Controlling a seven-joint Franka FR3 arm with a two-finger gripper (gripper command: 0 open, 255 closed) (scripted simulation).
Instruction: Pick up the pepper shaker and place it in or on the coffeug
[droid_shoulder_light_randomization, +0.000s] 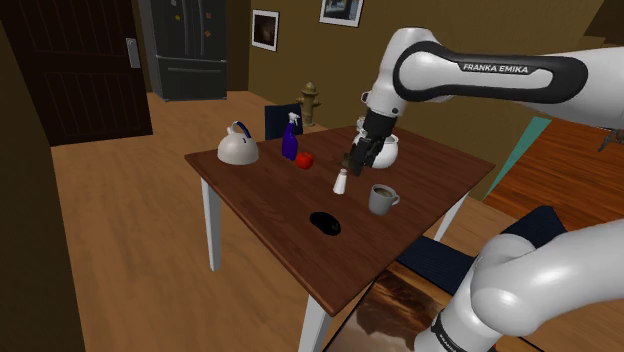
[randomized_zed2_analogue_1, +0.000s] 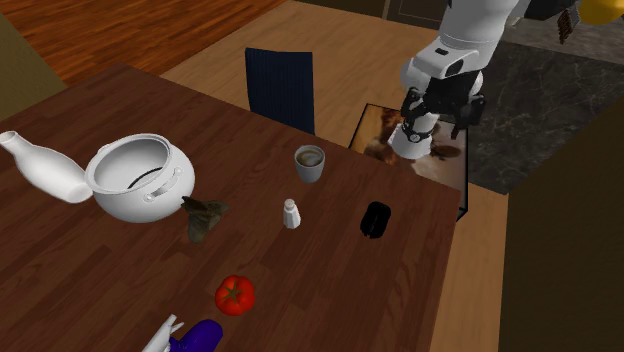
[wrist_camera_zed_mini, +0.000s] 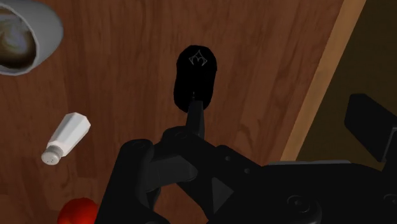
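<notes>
One small white pepper shaker (droid_shoulder_light_randomization: 340, 181) with a faceted body that narrows toward a rounded cap stands upright on the dark brown wooden table (droid_shoulder_light_randomization: 260, 205); the wrist view shows tiny holes dotted in its cap. It stands near the grey coffee mug (droid_shoulder_light_randomization: 382, 199) with dark liquid inside, apart from it, and the round red tomato (droid_shoulder_light_randomization: 304, 160) lies on its other side. In the second exterior view the shaker sits between the mug and the tomato, with the flat black oval mouse (randomized_zed2_analogue_1: 375, 219) off to that view's right. The white arm comes in from the shoulder view's right, bends at a dark joint near the top, and drops steeply toward the table. Its black gripper (droid_shoulder_light_randomization: 357, 160) hangs tilted above the mouse, in the shoulder view in front of the white round pot (droid_shoulder_light_randomization: 390, 152) – not touching the shaker. Whether the gripper is open or closed I cannot tell – the wrist view gives mostly its dark body over the mouse
</notes>
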